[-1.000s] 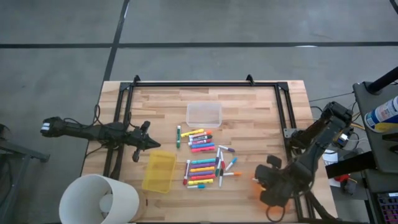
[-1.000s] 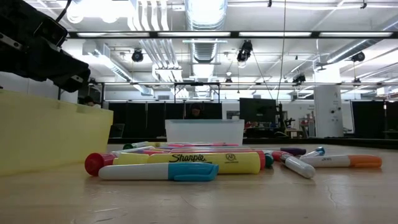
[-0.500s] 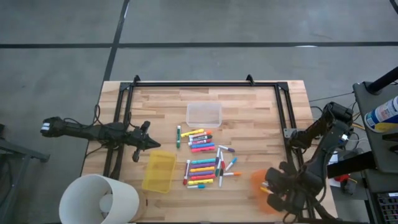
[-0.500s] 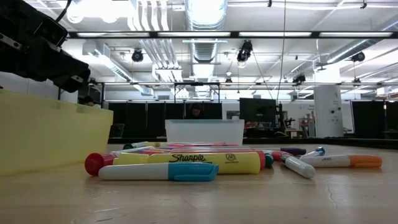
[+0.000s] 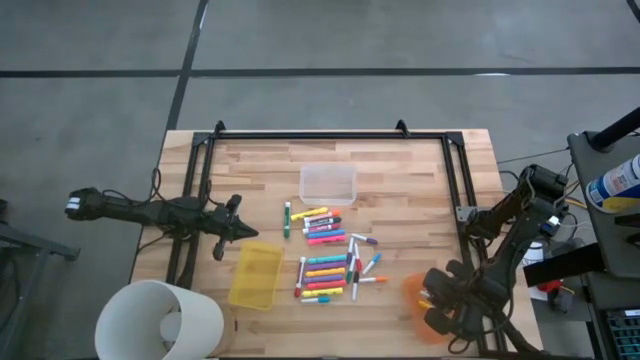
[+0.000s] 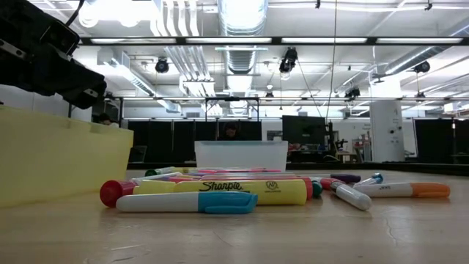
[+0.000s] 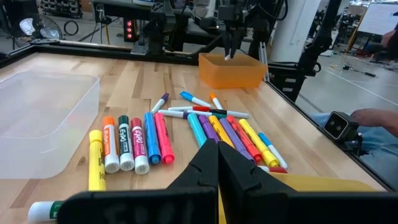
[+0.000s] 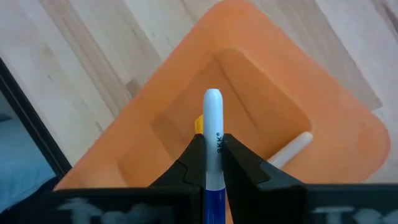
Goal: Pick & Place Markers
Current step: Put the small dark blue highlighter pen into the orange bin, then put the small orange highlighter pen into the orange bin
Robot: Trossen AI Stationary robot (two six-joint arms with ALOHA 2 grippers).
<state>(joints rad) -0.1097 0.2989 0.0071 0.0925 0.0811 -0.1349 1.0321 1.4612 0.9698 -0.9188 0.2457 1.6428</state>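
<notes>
one white marker [image 8: 212,134] pinched in right gripper [image 8: 210,163] over orange bin [image 8: 261,93], left gripper [image 7: 217,163] pressed together

Industrial lab hall: exposed ceiling ducts [image 6: 242,29], strip lights, monitors [image 6: 304,130].

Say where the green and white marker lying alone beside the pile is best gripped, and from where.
Mid-barrel, from straight above, jaws across its width. The green and white marker lies flat on the table, slightly apart from the other markers, so its long sides look reachable; the left gripper is nearest.
</notes>
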